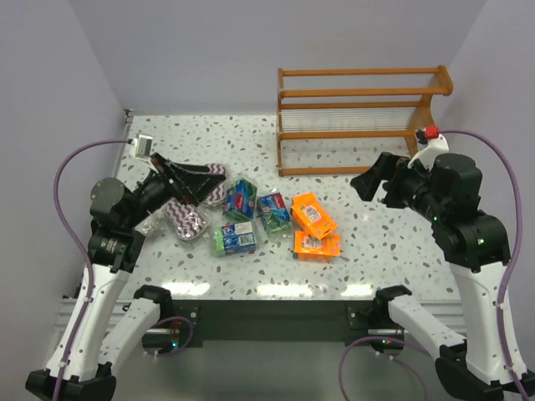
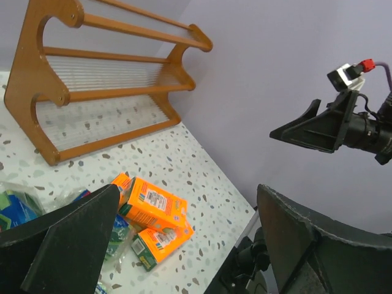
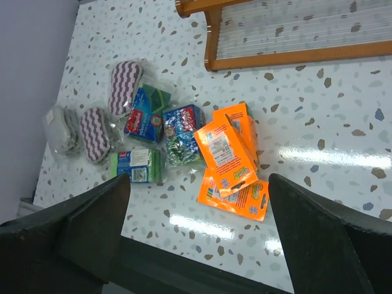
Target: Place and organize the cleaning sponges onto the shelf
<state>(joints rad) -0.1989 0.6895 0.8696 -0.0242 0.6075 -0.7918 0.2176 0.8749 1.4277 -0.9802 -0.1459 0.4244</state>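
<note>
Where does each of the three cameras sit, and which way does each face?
Top external: above and behind the bases, looking down toward the shelf; both arms show.
Left wrist: high, facing shelf and right gripper; own fingers frame it.
Right wrist: high, looking down on the sponges; own fingers below.
All share the shelf and orange packs.

Three orange [image 3: 223,150], three blue-green [image 3: 180,125], two zigzag packs [image 3: 124,86]

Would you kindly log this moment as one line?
left gripper open, empty | right gripper open, empty | sponge packs on table | shelf empty
</note>
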